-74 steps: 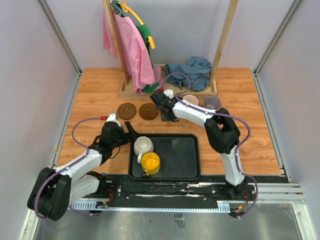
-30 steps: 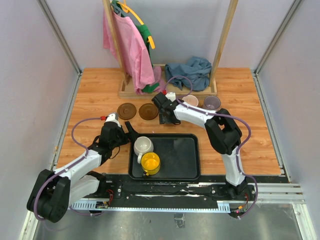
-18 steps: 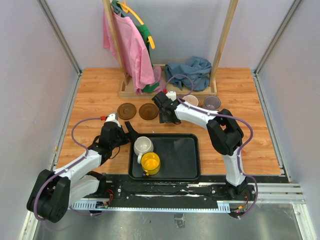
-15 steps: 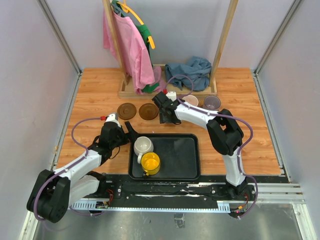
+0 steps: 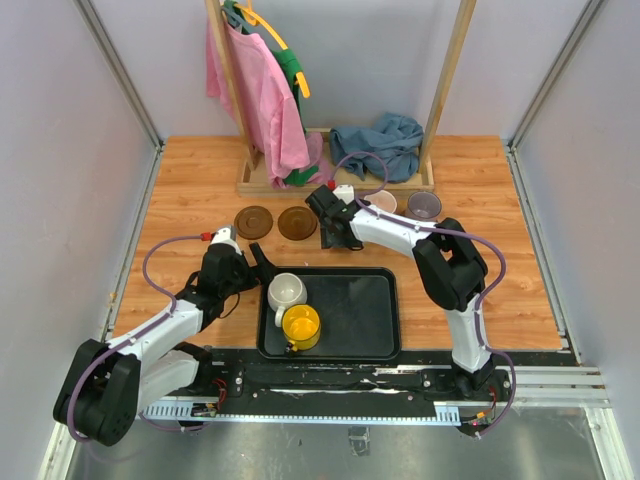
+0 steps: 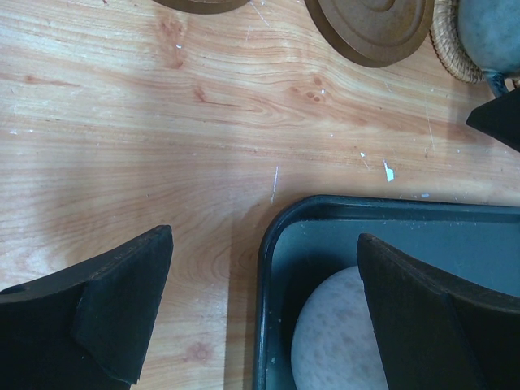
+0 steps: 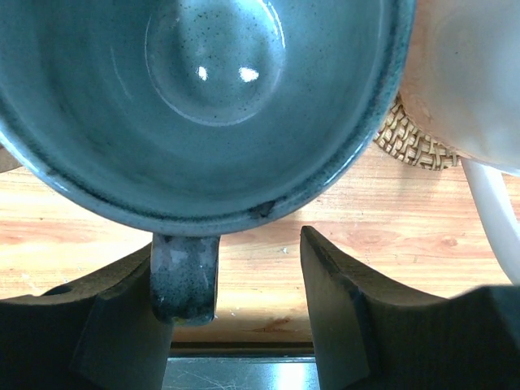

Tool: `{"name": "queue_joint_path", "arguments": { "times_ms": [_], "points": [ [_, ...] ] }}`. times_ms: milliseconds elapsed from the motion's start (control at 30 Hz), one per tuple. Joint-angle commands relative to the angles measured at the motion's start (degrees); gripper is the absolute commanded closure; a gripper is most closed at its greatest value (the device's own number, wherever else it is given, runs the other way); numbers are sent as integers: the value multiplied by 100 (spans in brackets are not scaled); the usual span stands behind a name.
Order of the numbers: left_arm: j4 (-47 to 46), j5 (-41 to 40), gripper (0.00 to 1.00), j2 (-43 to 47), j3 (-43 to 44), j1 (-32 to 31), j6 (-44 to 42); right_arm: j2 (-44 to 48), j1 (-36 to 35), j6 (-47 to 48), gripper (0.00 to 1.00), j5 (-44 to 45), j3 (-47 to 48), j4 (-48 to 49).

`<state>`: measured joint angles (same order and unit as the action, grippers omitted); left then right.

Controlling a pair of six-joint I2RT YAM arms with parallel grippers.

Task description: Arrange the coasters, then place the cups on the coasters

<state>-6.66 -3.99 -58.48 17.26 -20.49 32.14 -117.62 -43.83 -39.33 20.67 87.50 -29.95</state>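
The grey cup (image 7: 211, 106) fills the right wrist view, standing on a tan woven coaster (image 6: 451, 49). Its handle (image 7: 185, 276) lies against one finger of my right gripper (image 7: 227, 244); the other finger stands clear of it, so the jaws are open. Beside it, a pale pink cup (image 5: 381, 201) sits on a woven coaster (image 7: 410, 138), and the purple cup (image 5: 424, 205) is further right. Two dark brown coasters (image 5: 253, 221) (image 5: 297, 223) lie bare. My left gripper (image 5: 262, 265) is wide open at the tray's corner, beside the white cup (image 5: 287, 290). The yellow cup (image 5: 300, 325) is also in the tray.
The black tray (image 5: 350, 310) lies near the front edge between the arms. A wooden rack (image 5: 340, 180) with hanging pink and green garments and a blue cloth (image 5: 380, 140) stands at the back. Walls close in both sides.
My right gripper has shifted slightly over the grey cup. The left arm and the cups in the tray have not moved.
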Motion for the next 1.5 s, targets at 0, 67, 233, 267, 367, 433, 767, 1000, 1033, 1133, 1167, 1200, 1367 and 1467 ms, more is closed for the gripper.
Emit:
{"name": "queue_joint_path", "arguments": {
  "times_ms": [0,67,233,267,367,433,767,1000,1033,1133,1167,1200,1367,1467],
  "points": [
    [46,-27,0,65,-47,-54,-50,248,83,-82,42,64,-73,-32],
    [44,-31,0,65,-45,-52,-42,272,77,-17,42,-32,-116,39],
    [76,-75,0,171,-46,-53,-24,382,28,209,40,-222,-185,168],
    [83,-76,0,227,-47,-51,-24,464,12,275,39,-240,-191,174],
    [123,-95,0,519,-44,-52,-77,724,-55,436,32,-289,-278,163],
    [233,-120,0,765,-11,-51,-120,879,-120,512,29,-329,-367,141],
    [926,118,0,1777,56,-52,117,2087,-472,680,27,-209,-1343,144],
    [1383,67,0,2393,4,-364,278,3147,-539,757,26,165,-2253,371],
    [1422,15,0,2409,37,-502,322,3284,-540,743,26,211,-2373,477],
    [1447,-25,0,2384,109,-818,429,3560,-545,757,25,294,-2676,684],
    [1489,-46,0,2354,142,-922,466,3604,-540,747,25,309,-2719,705],
    [1558,-78,0,2320,188,-1021,495,3631,-539,758,25,322,-2744,709],
    [1943,-354,0,2156,322,-1500,613,3762,-539,798,24,364,-2892,805],
    [2077,-381,0,2118,310,-1622,703,3835,-539,841,24,334,-2961,896]
  ]
}}
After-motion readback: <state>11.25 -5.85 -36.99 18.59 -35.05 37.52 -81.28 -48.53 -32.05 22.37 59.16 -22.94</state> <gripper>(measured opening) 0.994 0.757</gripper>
